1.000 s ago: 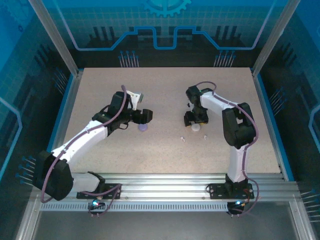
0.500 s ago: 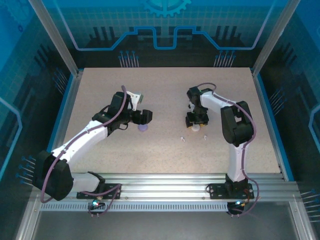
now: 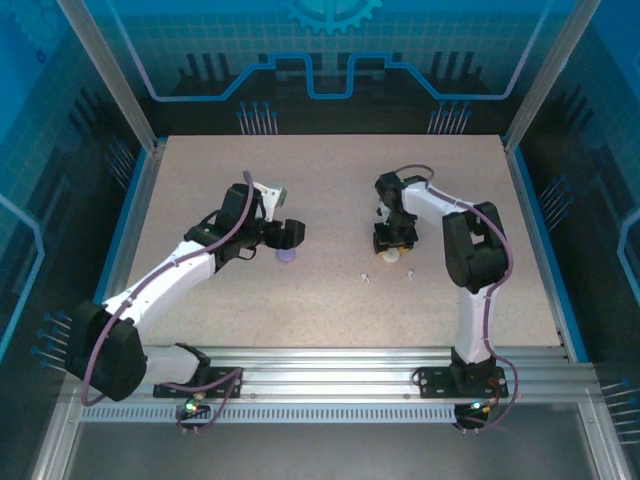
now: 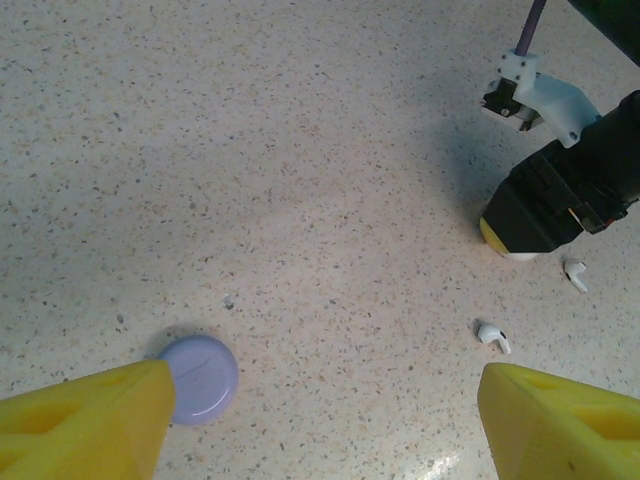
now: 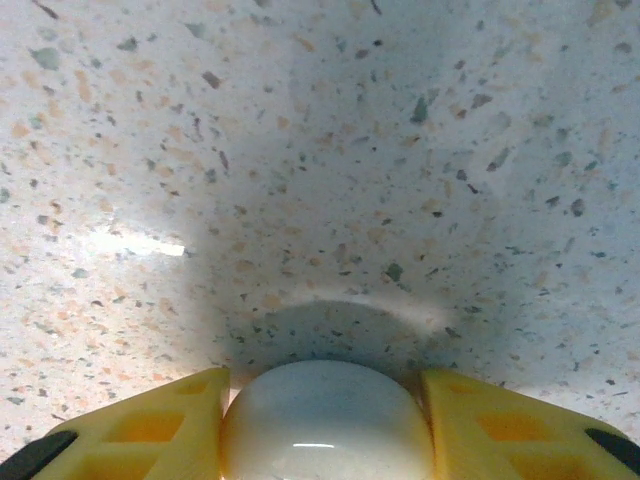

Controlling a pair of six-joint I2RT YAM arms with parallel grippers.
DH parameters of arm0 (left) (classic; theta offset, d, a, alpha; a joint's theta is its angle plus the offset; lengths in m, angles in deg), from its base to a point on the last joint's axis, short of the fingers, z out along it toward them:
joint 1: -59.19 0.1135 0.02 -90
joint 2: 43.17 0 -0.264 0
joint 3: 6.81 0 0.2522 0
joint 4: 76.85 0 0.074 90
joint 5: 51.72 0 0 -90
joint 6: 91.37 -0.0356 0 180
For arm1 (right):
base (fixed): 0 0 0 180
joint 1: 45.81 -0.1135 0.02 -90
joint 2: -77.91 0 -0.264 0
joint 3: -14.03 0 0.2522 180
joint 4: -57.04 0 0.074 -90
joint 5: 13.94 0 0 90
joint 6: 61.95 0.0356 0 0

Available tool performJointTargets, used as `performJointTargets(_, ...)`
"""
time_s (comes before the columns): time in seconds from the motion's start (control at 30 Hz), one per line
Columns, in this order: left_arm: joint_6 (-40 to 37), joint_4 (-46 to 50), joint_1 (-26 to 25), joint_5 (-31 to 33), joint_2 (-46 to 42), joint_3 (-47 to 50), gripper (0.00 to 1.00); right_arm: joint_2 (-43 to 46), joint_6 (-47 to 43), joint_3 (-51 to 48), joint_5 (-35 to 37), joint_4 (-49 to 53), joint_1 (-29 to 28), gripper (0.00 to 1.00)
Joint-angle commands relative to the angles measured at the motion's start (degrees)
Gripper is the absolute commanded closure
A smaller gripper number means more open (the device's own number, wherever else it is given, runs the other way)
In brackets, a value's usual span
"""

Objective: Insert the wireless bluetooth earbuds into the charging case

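Two white wireless bluetooth earbuds (image 3: 366, 277) (image 3: 410, 272) lie loose on the speckled table; the left wrist view has them as earbud (image 4: 492, 335) and earbud (image 4: 575, 273). A round white charging case (image 5: 325, 425) sits between the yellow fingers (image 5: 160, 430) of my right gripper (image 5: 325, 390), and both fingers touch its sides. From above, that gripper (image 3: 392, 243) stands down over the white case (image 3: 390, 254). A pale purple round case (image 4: 198, 378) lies closed by the left finger of my left gripper (image 4: 325, 395), which hovers open with nothing between its fingers.
The purple case (image 3: 285, 255) lies mid-table under the left gripper (image 3: 290, 235). Blue walls with metal posts ring the table, and an aluminium rail (image 3: 330, 365) runs along the near edge. Bare tabletop (image 3: 330, 180) stretches behind both arms.
My right gripper's fingers have closed in from a wider stance onto the sides of the white case. The left arm has held still.
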Motion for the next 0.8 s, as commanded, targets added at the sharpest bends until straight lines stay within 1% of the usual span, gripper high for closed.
performJointTargets(0.0, -2.6, -1.4, -0.5, -4.6, -2.1, 0.9, 0.19, 5.9, -0.5, -1.9, -2.7, -1.8, -0.6, 0.56)
performJointTargets(0.13, -4.4, -7.2, -0.9, -10.9, -3.8, 3.9, 0.22, 13.2, 1.8, -5.3, -7.8, -6.4, -0.9, 0.57)
performJointTargets(0.23, -6.5, -13.4, -2.5, -13.2, -5.9, 7.3, 0.23, 20.0, 4.4, -8.0, -10.5, -10.4, -1.7, 0.57)
performJointTargets(0.3, -7.5, -17.2, -3.5, -14.2, -7.1, 9.5, 0.23, 24.9, 6.8, -10.6, -12.6, -14.5, -2.7, 0.57)
performJointTargets(0.4, -9.2, -23.0, -4.7, -16.4, -8.5, 12.3, 0.23, 33.0, 10.9, -15.7, -14.6, -23.3, -5.0, 0.57)
performJointTargets(0.47, -10.8, -26.4, -5.7, -18.1, -9.4, 14.1, 0.23, 38.3, 13.2, -19.1, -13.5, -29.0, -7.1, 0.57)
performJointTargets(0.6, -13.1, -30.2, -7.1, -19.5, -10.6, 15.9, 0.25, 46.4, 16.2, -23.4, -10.3, -35.4, -9.9, 0.57)
performJointTargets(0.77, -17.3, -34.1, -9.9, -19.9, -11.3, 16.9, 0.27, 52.3, 22.6, -28.6, -8.9, -42.7, -13.0, 0.57)
